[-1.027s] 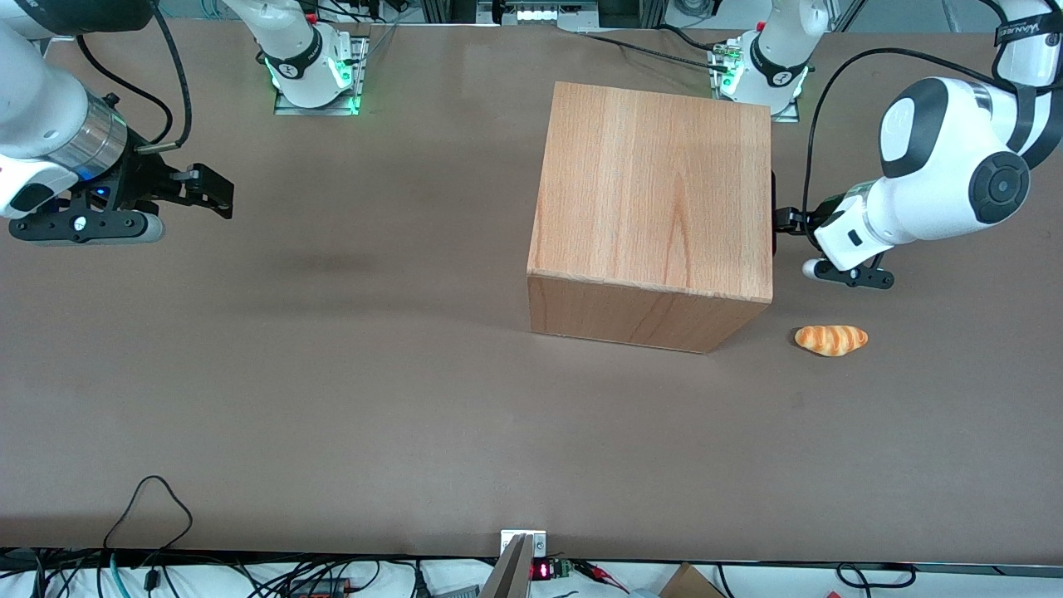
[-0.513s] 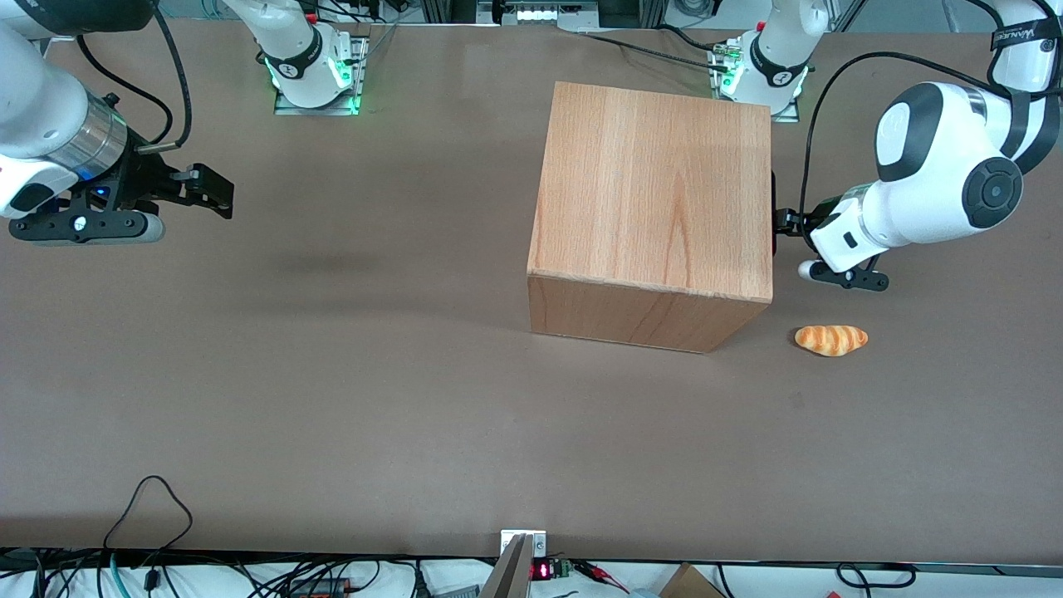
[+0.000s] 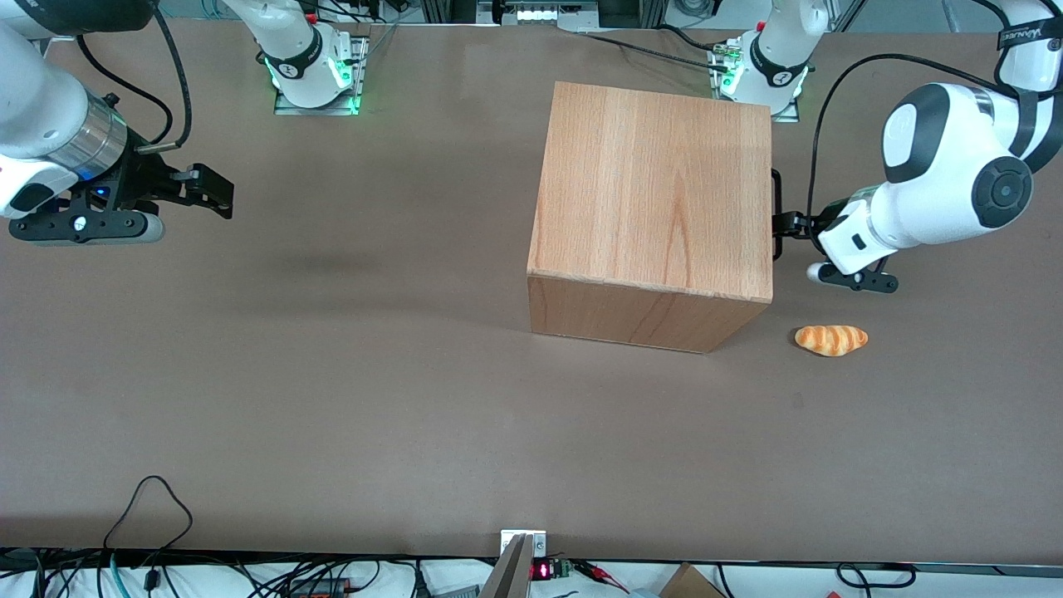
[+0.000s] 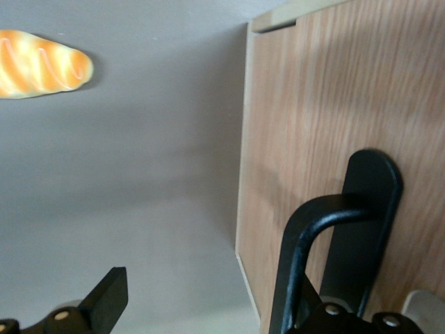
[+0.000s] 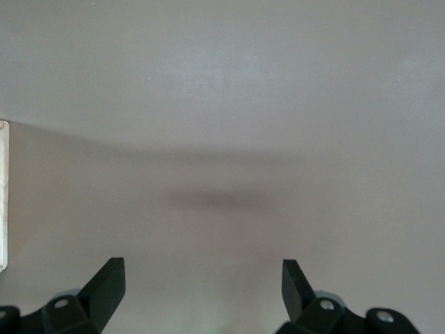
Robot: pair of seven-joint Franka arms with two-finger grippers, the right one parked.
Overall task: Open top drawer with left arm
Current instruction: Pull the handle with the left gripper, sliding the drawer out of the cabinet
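Starting at the tool point(image 3: 785, 224) of the left arm point(image 3: 947, 178): spread wide, not pressed together, and held up against the side of the cabinet point(image 3: 656, 183) facing the working arm's end of the counter point(image 3: 332, 399). Straddling the black bar handle point(image 4: 299, 257), with one finger point(image 4: 104, 299) out over bare counter and the other tucked close by the bar, so seemingly set to hook or pinch the bar rather than push on wood. Reaching in sideways and roughly level, wrist turned toward the panel, probably to keep any pull in line with the slide. Moving outward to the top drawer point(image 4: 313, 104): high on that same cabinet side, front panel about flush with the body, only a thin seam showing along the edge, so judged shut or barely started. No pale inside to be seen from the front camera. Likely next: closing on the bar, then drawing straight away from the cabinet toward the working arm's end. Worth minding a slip off the slim bar, or a skewed pull dragging the whole cabinet. Farther out, a bread roll point(image 3: 831, 340) on the counter, nearer the front camera than the tool, apart from the cabinet and apparently clear of the drawer's path.
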